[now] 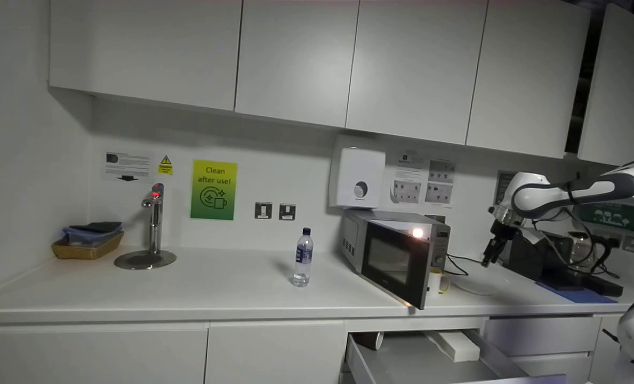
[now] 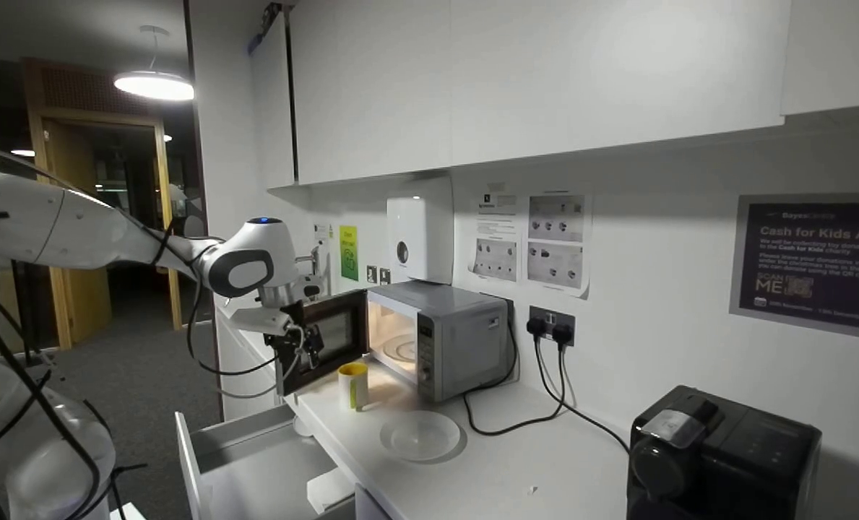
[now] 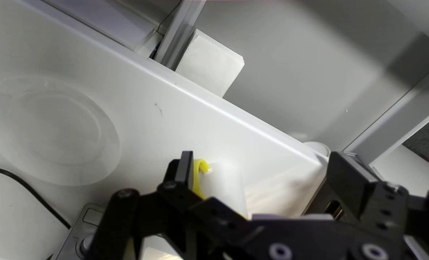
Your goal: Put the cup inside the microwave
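A white cup (image 2: 353, 388) with a yellow inside and handle stands upright on the counter, near its front edge. Beside it is the silver-grey microwave (image 2: 465, 347), its dark door (image 1: 396, 264) swung wide and its lit interior showing a turntable. My gripper (image 3: 263, 155) is open, with bare space between the fingers. In the wrist view the cup (image 3: 227, 184) lies beyond the jaws, toward the left finger, which hides part of its handle. Both exterior views show the gripper (image 1: 488, 258) raised above counter level, apart from the cup. Black gripper parts hide the cup's rim in the wrist view.
A clear plate (image 2: 420, 437) lies on the counter by the cup. Below, a drawer (image 2: 256, 451) is pulled out, holding a white box (image 1: 458, 345). Black cables (image 2: 516, 426) run behind the plate. A bottle (image 1: 303, 261) and a coffee machine (image 2: 718, 462) stand farther off.
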Robot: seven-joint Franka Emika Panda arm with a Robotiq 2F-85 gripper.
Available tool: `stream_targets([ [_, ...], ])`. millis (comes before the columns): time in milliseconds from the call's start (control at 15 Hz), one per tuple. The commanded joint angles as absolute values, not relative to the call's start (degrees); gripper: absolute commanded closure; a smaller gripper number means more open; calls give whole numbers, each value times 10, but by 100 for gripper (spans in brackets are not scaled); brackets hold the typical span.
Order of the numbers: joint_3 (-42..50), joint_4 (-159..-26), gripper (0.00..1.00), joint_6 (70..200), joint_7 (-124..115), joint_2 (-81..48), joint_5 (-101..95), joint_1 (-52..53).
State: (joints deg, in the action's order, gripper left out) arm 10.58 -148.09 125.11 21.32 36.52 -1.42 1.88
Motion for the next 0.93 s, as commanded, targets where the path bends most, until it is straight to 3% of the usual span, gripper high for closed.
stream_targets([
  [0, 101, -1480, 0, 1249, 215, 365, -11, 15],
  [867, 173, -1486, 0, 1299, 371, 343, -19, 17],
])
